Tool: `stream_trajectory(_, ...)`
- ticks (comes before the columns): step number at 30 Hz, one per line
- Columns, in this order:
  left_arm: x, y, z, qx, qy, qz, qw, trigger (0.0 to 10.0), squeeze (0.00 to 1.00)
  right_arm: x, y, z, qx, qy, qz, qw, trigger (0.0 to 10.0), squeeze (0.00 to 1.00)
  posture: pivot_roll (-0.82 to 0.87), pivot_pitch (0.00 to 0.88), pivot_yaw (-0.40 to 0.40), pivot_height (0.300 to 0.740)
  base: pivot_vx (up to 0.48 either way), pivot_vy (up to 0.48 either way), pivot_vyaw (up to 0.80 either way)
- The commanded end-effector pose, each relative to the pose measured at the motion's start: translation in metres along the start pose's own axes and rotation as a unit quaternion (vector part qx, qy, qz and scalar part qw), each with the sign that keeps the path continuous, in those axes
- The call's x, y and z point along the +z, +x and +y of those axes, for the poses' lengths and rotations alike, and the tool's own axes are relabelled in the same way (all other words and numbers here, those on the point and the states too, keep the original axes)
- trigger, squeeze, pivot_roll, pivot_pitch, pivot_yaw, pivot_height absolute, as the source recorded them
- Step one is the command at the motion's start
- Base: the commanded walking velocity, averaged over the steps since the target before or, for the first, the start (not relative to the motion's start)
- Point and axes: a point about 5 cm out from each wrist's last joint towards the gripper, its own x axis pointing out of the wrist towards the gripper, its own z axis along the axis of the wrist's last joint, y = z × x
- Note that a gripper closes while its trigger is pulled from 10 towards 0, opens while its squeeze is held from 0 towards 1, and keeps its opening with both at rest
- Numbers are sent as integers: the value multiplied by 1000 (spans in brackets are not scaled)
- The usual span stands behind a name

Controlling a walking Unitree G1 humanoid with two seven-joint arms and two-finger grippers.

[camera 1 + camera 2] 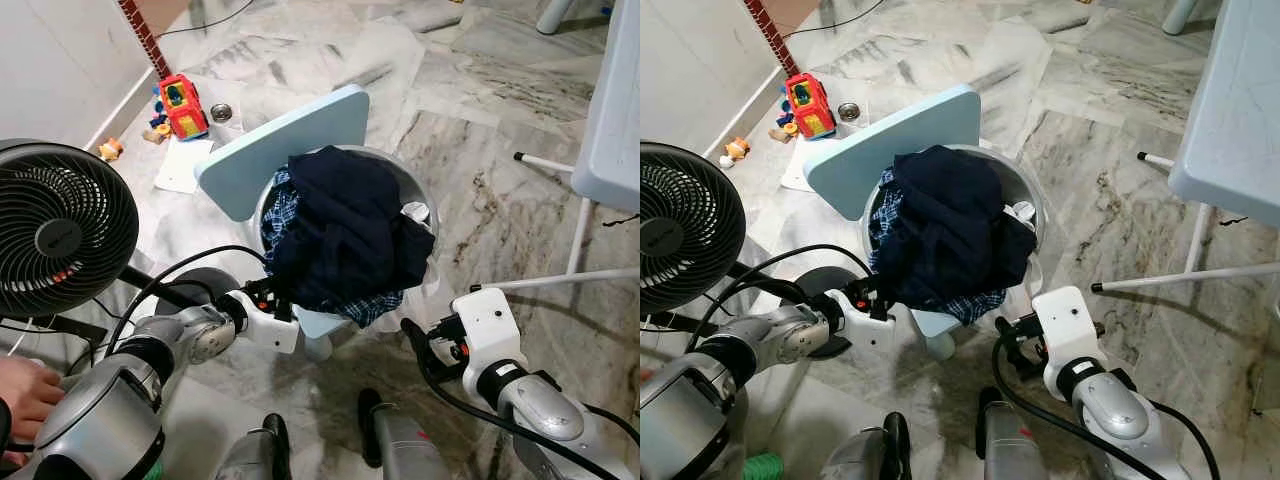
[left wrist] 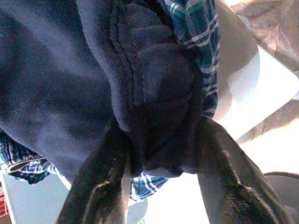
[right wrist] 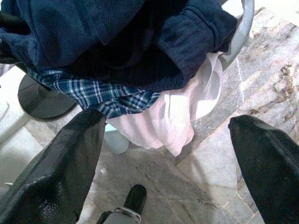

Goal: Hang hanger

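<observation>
Currently no hanger can be made out in any view; what sits in front is a round grey laundry basket (image 1: 418, 190) heaped with clothes, standing on a pale blue plastic chair (image 1: 290, 150) with rounded corners. Top of the heap is a soft, thick navy garment (image 1: 345, 225) with stitched seams, over a blue-and-white plaid shirt (image 1: 280, 215); right wrist view adds a thin pale pink cloth (image 3: 173, 116) hanging over the basket's rim. Left gripper (image 2: 159, 154) is at the heap's near-left edge, its two glossy black fingers (image 2: 100, 182) clamped on a bunched fold of the navy garment, plaid showing just beside the fold. Right gripper (image 3: 166, 154) hovers near the basket's near-right side, jaws wide apart, nothing between them, marble floor visible in the gap. Floor (image 1: 480, 210) is polished grey-veined marble. Room to move: a black mesh fan (image 1: 55, 230) stands close on the left, the left arm's own cable (image 1: 180, 270) looping to its gripper; a white folding table (image 1: 610, 110) with thin white legs (image 1: 560, 280) crowds the right. Beyond the chair, by the white wall, lie a red toy truck (image 1: 182, 105), a small metal bowl (image 1: 221, 112) and a white sheet (image 1: 183, 165). A person's hand (image 1: 25, 395) is at the far left edge, beside the robot's left arm.
</observation>
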Motion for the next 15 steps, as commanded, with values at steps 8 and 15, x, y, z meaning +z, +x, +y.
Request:
stream_trajectory(8, -4, -3, -4, -12, -12, 9, 1000, 0, 0, -2, 3, 3, 5, 3, 1, 1000, 10000, 0, -231, 322, 98, 740, 0, 0, 0)
stream_trajectory(15, -6, 0, 7, 10, -30, 18, 999, 0, 0, 0, 8, 1, 2, 1, -7, 1000, 10000, 0, -231, 299, 102, 740, 0, 0, 0)
